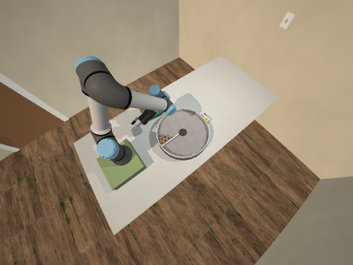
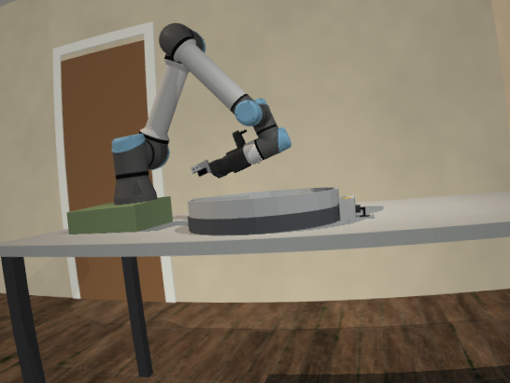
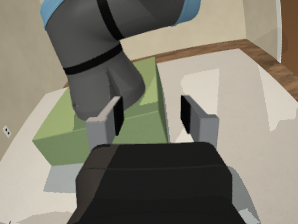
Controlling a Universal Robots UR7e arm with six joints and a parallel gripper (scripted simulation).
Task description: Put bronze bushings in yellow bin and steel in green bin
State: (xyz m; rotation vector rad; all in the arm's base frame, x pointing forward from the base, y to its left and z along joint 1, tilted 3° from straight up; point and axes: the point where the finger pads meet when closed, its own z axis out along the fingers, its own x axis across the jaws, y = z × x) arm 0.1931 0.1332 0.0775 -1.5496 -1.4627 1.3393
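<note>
The round grey turntable (image 1: 198, 152) (image 2: 262, 205) stands on the white table (image 1: 226, 81). A small cluster of bushings (image 1: 164, 139) lies at its left edge, against a white bar that runs out from the dark hub (image 1: 182, 132). Some are bronze (image 1: 161, 140) and some steel-grey (image 1: 163, 136). My gripper (image 1: 134, 121) (image 2: 199, 168) (image 3: 152, 107) is open and empty. It hangs tilted in the air, left of the turntable and above the table. A scrap of green (image 1: 158, 112) shows under the forearm; the bins are hidden otherwise.
The arm stands on a green block (image 1: 126, 169) (image 2: 117, 217) (image 3: 60, 136) at the table's left end. A small box with a yellow mark (image 1: 205, 118) (image 2: 347, 205) sits against the turntable's far side. In the side view the turntable's wall hides what lies inside it.
</note>
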